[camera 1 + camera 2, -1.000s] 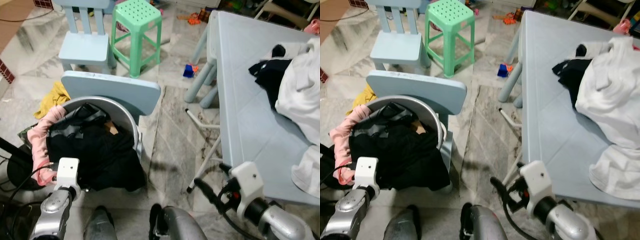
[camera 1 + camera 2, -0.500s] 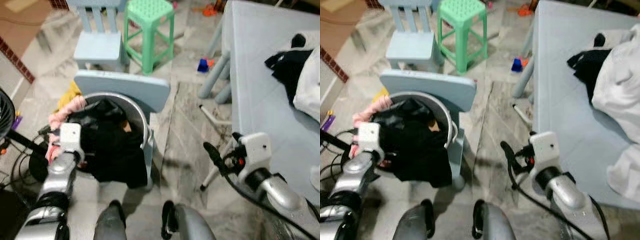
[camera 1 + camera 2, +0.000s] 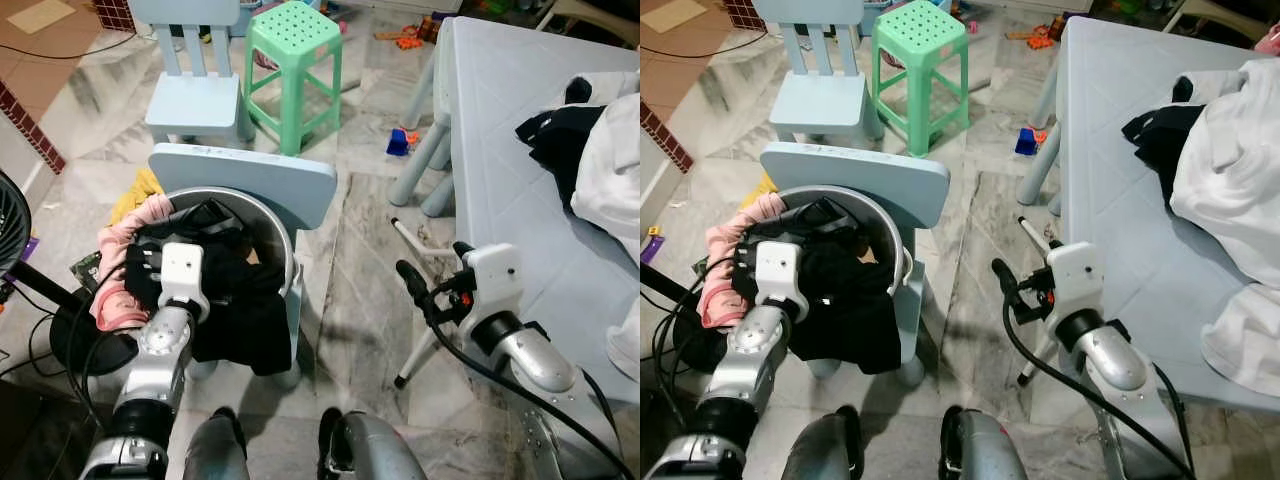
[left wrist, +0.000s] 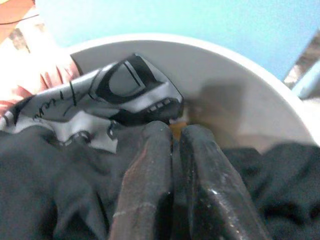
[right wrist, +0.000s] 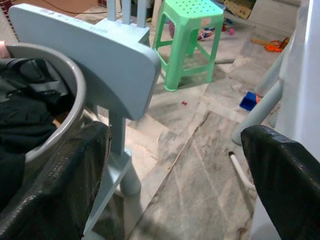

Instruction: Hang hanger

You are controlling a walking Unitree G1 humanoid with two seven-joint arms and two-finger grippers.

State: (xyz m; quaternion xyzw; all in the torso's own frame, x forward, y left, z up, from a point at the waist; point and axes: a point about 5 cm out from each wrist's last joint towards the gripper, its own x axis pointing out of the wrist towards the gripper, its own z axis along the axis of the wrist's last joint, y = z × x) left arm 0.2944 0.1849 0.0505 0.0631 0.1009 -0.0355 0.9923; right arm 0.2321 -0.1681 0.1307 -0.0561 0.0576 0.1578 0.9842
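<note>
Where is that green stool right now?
The green stool stands on the marble floor at the far side of the scene, left of centre, right beside the light blue chair and beyond the clothes-filled basin.

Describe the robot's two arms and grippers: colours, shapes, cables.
Both arms are silver metal tubes with rounded joints. Each wrist carries a white, boxy housing, and each gripper has two long black fingers. The left gripper has thick, rounded, matte fingers. The right gripper has wide, textured black pads, a small red spot beside its housing, and a black cable looping below its forearm.
</note>
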